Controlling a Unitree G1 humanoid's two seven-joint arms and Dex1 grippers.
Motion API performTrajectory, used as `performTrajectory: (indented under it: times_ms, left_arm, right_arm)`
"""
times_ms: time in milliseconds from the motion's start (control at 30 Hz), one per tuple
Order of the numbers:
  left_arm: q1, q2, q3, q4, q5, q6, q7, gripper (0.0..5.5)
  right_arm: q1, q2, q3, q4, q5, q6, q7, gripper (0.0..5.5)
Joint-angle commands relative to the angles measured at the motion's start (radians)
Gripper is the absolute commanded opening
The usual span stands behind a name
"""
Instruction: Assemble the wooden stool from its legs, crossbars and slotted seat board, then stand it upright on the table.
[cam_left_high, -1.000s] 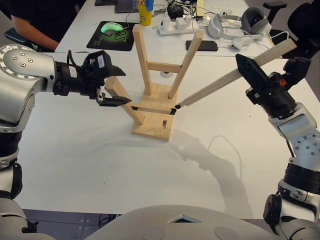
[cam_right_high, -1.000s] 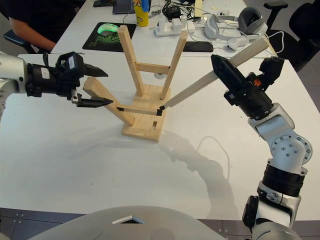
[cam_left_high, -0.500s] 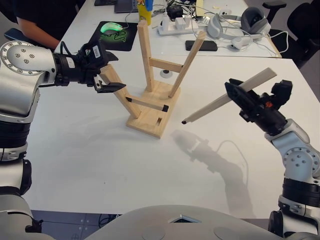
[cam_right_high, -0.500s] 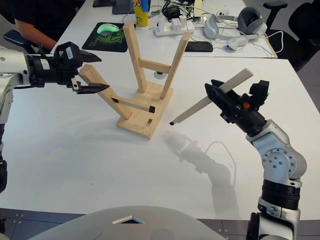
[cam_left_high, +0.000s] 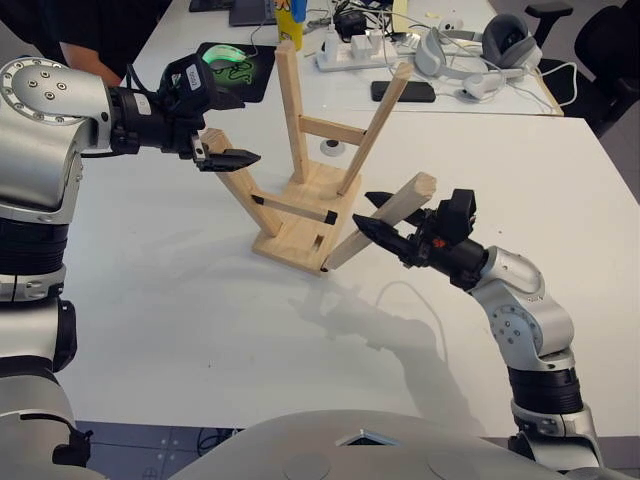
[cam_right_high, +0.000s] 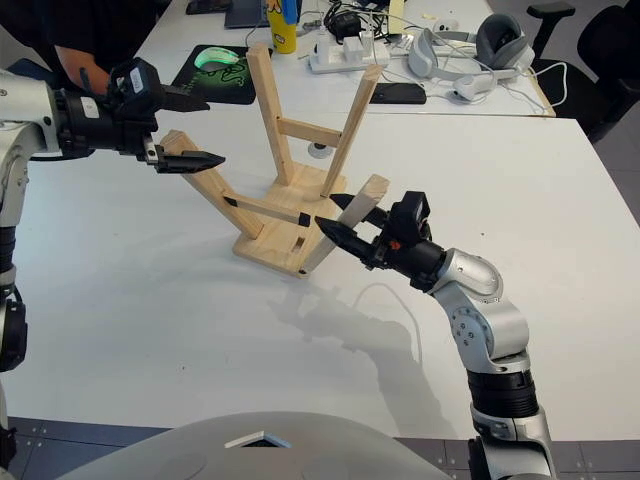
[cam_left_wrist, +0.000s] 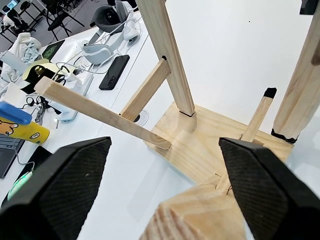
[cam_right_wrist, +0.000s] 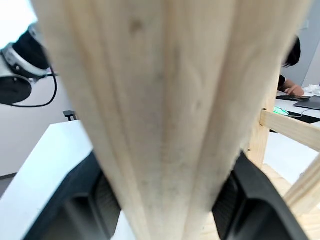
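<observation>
The slotted seat board (cam_left_high: 298, 238) lies upside down mid-table. Two legs (cam_left_high: 290, 110) joined by a crossbar (cam_left_high: 330, 130) rise from its far side. A third leg (cam_left_high: 238, 182) leans left, tied in by a dark-tipped crossbar (cam_left_high: 292, 208). My left gripper (cam_left_high: 250, 130) is open, its fingers straddling that leg's top end; the left wrist view looks down on the board (cam_left_wrist: 210, 145) between the fingers (cam_left_wrist: 75, 175). My right gripper (cam_right_high: 335, 220) is shut on the fourth leg (cam_left_high: 345, 250), which slants down so its lower end is at the board's near right corner. That leg (cam_right_wrist: 165, 120) runs through the right wrist view.
Behind the stool lie a mouse pad with a green-lit mouse (cam_left_high: 225, 60), a yellow bottle (cam_left_high: 290, 20), a power strip (cam_left_high: 350, 50), a black phone (cam_left_high: 403, 90) and headsets (cam_left_high: 470, 50). A person's arm (cam_right_high: 85, 65) rests at the far left. White table (cam_left_high: 200, 330) spreads in front.
My right arm swung the loose leg down from high on the right until its lower end reached the board's near corner. My left gripper and the tilted leg shifted back and left; the board turned slightly.
</observation>
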Motion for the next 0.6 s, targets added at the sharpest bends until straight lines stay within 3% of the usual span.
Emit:
performTrajectory:
  times_ms: [33, 267, 600]
  left_arm:
    - [-0.029, -0.013, 0.001, 0.019, -0.001, 0.006, -0.019, 3.99]
    - [-0.052, -0.03, -0.011, 0.053, 0.01, 0.003, -0.038, 3.99]
    - [-0.159, -0.073, -0.064, 0.163, 0.04, -0.051, -0.122, 3.99]
  right_arm:
    - [0.005, 0.022, -0.002, 0.007, -0.031, -0.069, -0.006, 2.04]
    - [-0.017, 0.048, -0.042, -0.002, 0.024, -0.066, -0.019, 2.04]
    - [0.026, 0.125, 0.043, 0.136, -0.142, -0.265, -0.032, 2.04]
